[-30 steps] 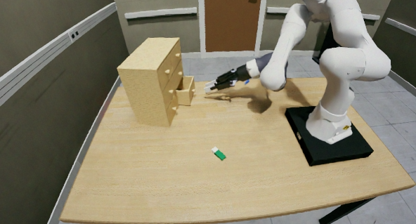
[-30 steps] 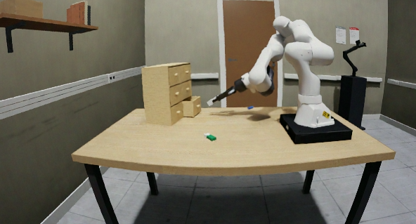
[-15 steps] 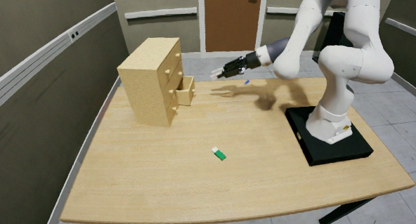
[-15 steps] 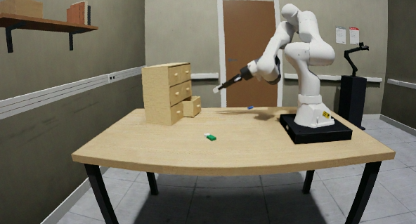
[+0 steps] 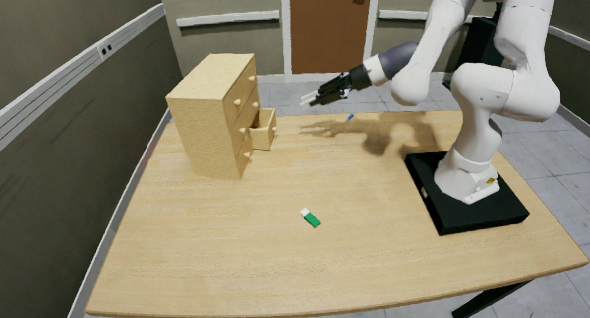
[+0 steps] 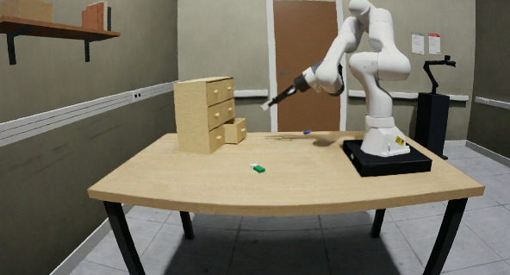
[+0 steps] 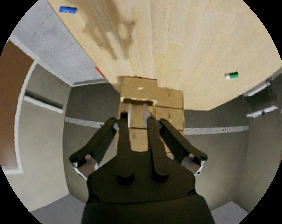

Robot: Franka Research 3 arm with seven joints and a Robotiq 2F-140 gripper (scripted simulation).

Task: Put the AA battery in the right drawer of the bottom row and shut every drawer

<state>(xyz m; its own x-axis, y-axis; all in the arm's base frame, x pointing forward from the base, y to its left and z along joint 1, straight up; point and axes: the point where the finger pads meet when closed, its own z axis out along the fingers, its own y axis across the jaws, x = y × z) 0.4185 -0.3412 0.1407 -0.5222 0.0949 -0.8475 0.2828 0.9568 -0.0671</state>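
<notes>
While the chest's (image 5: 211,112) bottom-right drawer (image 5: 263,130) stands pulled out, contents unseen, the hand (image 5: 313,98) hovers nearly closed and empty; the AA battery (image 5: 350,117) lies on the counter (image 5: 349,224).

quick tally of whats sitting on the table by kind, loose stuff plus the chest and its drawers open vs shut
Wooden chest: 1
Drawers pulled open: 1, the bottom right one
Drawers shut: 5
Small blue item, likely the AA battery: 1
Green and white block: 1
Black arm base plate: 1
Total things on the table: 4
</notes>
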